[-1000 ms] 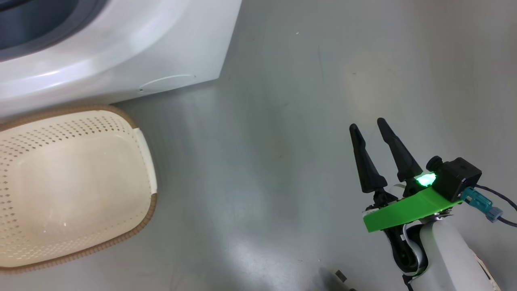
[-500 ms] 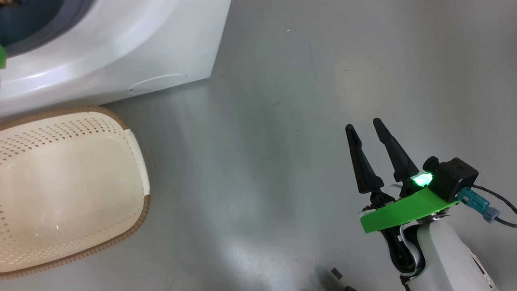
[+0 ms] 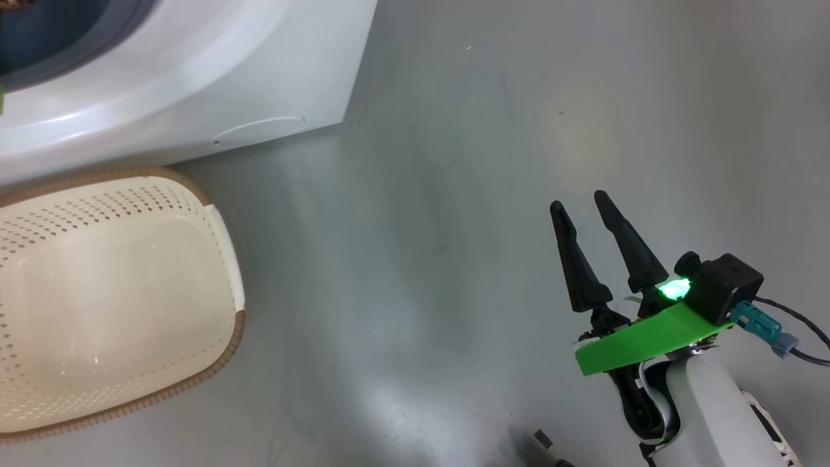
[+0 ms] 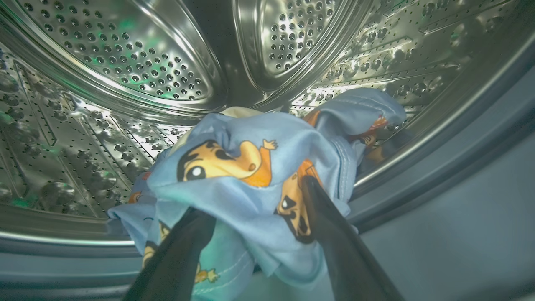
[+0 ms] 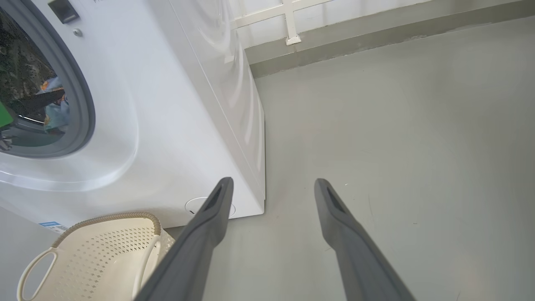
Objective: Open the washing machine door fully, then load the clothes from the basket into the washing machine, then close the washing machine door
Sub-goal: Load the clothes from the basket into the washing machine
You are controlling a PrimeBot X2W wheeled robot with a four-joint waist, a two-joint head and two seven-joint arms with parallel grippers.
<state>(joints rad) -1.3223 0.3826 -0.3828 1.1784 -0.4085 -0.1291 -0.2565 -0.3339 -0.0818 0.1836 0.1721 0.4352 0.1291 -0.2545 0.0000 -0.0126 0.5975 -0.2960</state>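
The loading step looks to be at its end. In the left wrist view the left end effector (image 4: 257, 200) reaches through the mouth of the washing machine (image 3: 194, 78), its two dark fingers (image 4: 342, 251) spread wide. The clothes (image 4: 234, 167) are a blue bundle printed with orange cartoon figures, a bit of cream showing behind. They lie draped over and between those fingers, resting at the front lip of the steel perforated drum (image 4: 125, 54), just inside the blue-grey gasket (image 4: 439, 175). The jaws stand open rather than pinching, so the fabric looks released and merely hung on the fingers.

The right end effector (image 3: 578, 200) hovers over the grey floor (image 3: 421, 259), well apart from the machine, jaws open and holding nothing. The cream basket (image 3: 97, 207) stands on the floor just in front of the machine's lower front, and its bare bottom shows across the part in view.

The next move, as I judge it, is to draw the left arm straight back out of the drum without dragging the cloth along — a fold caught on a finger could pull the bundle onto the gasket. Once the clothes sit clear of the opening, the door can be swung shut.
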